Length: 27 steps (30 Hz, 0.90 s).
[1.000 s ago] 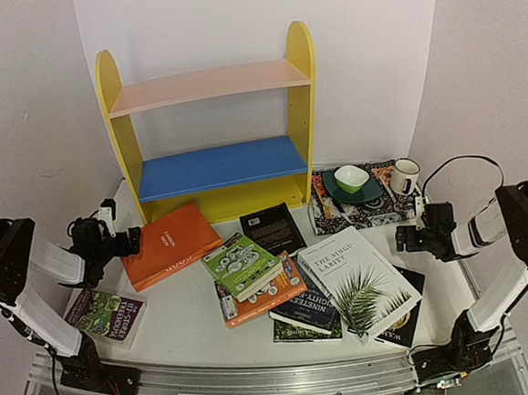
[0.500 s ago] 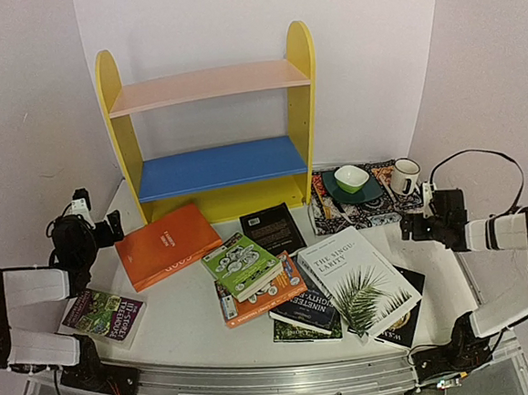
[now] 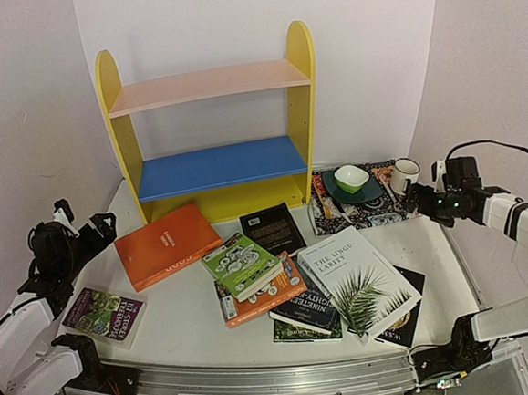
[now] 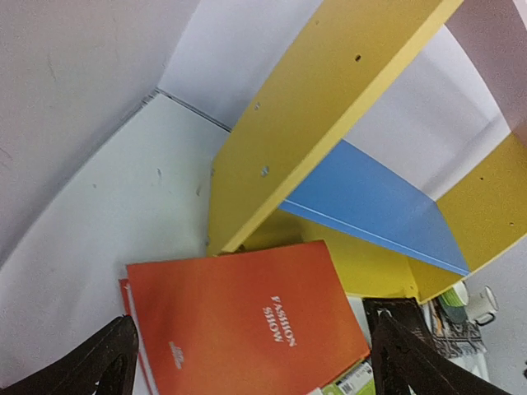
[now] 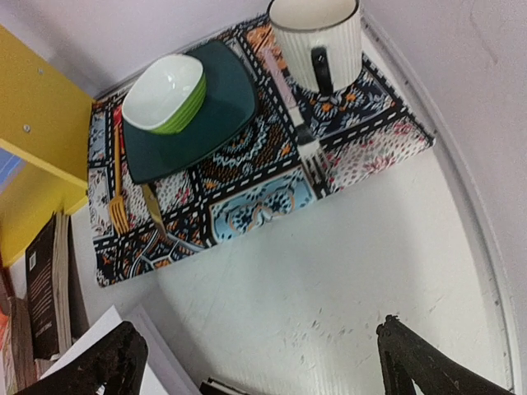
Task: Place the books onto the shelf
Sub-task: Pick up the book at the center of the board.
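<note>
Orange book (image 3: 169, 245), yellow shelf (image 3: 211, 128) behind

The shelf (image 3: 208, 120) is open at the front, with room above the pink board (image 3: 205, 85) and the blue board (image 3: 220, 164). Its yellow sides (image 3: 300, 94) close it in left and right. The orange book (image 3: 169, 244) and a black book (image 3: 272, 227) lie right in front of its base. A pile of books (image 3: 289, 282) fills the middle of the table (image 3: 178, 323). Bare table shows left of the orange book and between the mat (image 3: 361, 210) and the white book (image 3: 357, 277). A mug (image 3: 406, 175) and bowl (image 3: 351, 178) stand on the mat.
</note>
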Each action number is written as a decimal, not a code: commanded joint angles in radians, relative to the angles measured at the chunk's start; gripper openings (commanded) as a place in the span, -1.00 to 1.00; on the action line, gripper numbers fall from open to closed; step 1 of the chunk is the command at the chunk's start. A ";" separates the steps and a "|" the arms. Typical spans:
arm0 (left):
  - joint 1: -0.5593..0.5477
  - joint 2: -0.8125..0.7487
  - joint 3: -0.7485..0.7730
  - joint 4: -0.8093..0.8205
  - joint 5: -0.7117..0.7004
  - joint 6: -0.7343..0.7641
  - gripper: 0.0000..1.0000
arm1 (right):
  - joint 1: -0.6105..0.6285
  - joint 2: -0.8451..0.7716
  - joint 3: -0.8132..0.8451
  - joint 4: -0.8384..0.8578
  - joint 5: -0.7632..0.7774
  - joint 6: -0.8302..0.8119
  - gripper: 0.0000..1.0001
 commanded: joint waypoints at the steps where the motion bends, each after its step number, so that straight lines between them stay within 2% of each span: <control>1: 0.001 0.062 0.038 -0.052 0.259 -0.163 1.00 | -0.002 0.021 0.062 -0.168 -0.160 0.083 0.96; 4: 0.001 0.138 0.066 -0.056 0.366 -0.172 0.99 | -0.002 0.023 0.076 -0.249 -0.210 0.062 0.96; 12: 0.001 0.222 0.056 -0.061 0.344 -0.230 0.99 | -0.001 -0.039 0.029 -0.346 -0.244 0.068 0.96; 19: 0.023 0.291 0.030 -0.091 0.209 -0.301 0.95 | -0.001 -0.069 0.008 -0.377 -0.288 0.088 0.96; 27: 0.050 0.389 0.071 -0.142 0.181 -0.302 0.81 | -0.002 -0.056 0.021 -0.376 -0.299 0.088 0.96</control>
